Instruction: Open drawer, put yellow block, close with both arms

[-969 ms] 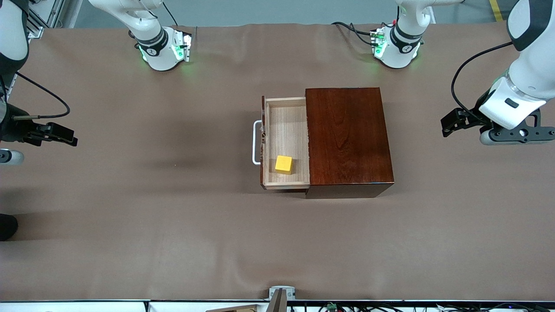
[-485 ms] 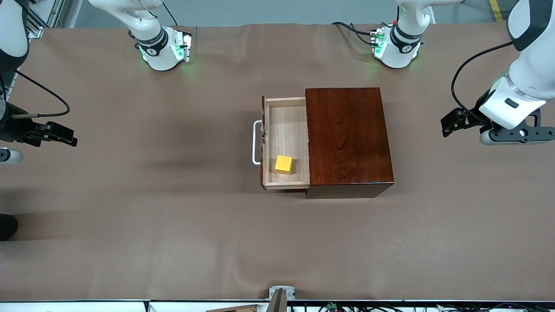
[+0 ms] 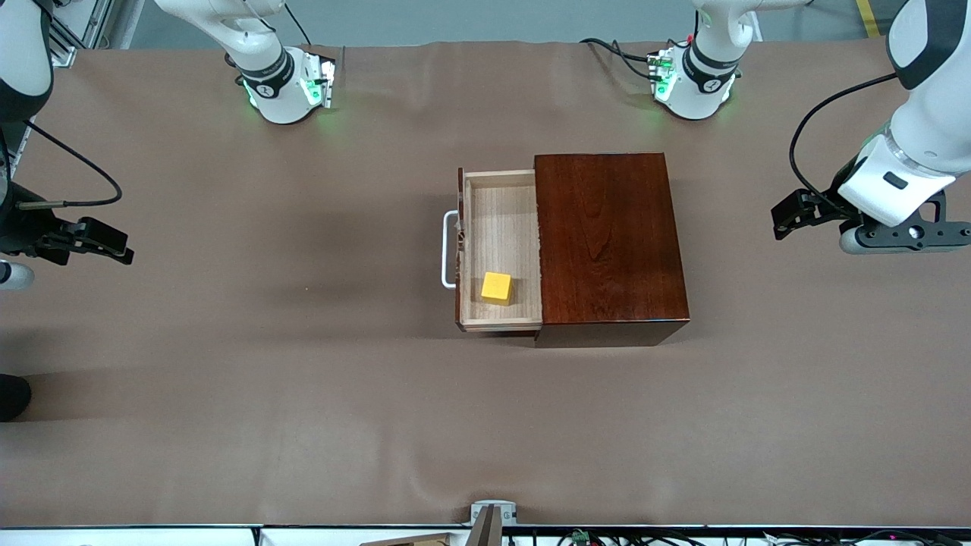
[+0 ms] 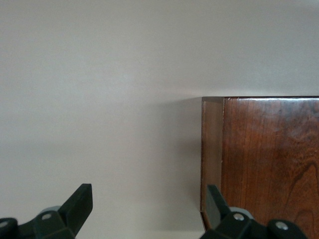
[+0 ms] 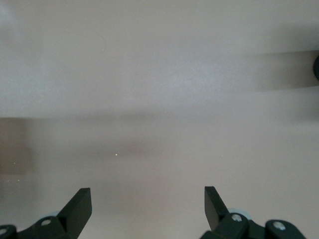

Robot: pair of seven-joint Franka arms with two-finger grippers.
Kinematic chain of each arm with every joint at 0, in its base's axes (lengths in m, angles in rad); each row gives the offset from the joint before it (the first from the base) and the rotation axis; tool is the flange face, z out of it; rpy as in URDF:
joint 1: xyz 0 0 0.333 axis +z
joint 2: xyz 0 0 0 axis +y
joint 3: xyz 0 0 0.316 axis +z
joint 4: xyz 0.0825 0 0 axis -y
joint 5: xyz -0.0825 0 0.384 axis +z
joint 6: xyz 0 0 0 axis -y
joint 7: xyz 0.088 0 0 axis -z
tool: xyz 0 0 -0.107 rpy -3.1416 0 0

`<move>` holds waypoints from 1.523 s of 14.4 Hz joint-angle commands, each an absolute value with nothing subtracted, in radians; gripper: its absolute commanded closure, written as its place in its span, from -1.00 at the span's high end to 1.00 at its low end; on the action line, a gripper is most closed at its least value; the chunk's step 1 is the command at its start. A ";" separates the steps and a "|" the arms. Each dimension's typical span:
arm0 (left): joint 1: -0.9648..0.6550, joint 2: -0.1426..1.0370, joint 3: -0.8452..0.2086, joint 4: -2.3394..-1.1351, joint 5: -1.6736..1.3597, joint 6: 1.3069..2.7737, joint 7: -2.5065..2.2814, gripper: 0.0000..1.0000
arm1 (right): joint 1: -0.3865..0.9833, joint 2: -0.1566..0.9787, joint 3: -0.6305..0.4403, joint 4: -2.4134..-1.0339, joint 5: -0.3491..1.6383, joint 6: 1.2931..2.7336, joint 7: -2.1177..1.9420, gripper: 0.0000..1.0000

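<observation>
One drawer [image 3: 501, 250] (open) — one yellow block [image 3: 497, 288].

The right gripper [image 3: 114, 250] has drifted slightly toward the table's edge.

Glossy dark wooden box [image 3: 609, 239], light-wood drawer [image 3: 501, 227]

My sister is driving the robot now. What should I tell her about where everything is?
Left gripper: open, empty, over the table at the left arm's end.
Right gripper: open, empty, over the table at the right arm's end.
Drawer: pulled out of the wooden box, handle free.
Yellow block: inside the drawer, in the corner nearest the front camera.
Done: opening, block in.
Left: push the drawer shut with both arms.
</observation>
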State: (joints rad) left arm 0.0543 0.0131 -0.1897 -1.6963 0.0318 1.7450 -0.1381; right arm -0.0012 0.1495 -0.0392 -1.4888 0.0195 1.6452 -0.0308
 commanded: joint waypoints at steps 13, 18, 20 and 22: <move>0.058 0.017 -0.189 -1.686 0.009 1.749 -0.137 1.00 | 0.008 0.120 -0.040 -1.485 -0.035 1.597 -0.022 1.00; 0.058 0.017 -0.189 -1.686 0.009 1.749 -0.137 1.00 | 0.003 0.121 -0.043 -1.483 -0.029 1.594 -0.018 1.00; 0.057 0.020 -0.189 -1.686 0.009 1.749 -0.137 1.00 | 0.002 0.121 -0.043 -1.483 -0.029 1.592 -0.017 1.00; 0.048 0.032 -0.189 -1.684 0.011 1.749 -0.138 1.00 | 0.002 0.120 -0.043 -1.483 -0.029 1.589 -0.018 1.00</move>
State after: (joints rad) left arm 0.0543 0.0157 -0.1886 -1.6963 0.0318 1.7450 -0.1381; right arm 0.0002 0.1379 -0.0435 -1.4813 -0.0142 1.6026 -0.0308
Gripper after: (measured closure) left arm 0.000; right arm 0.000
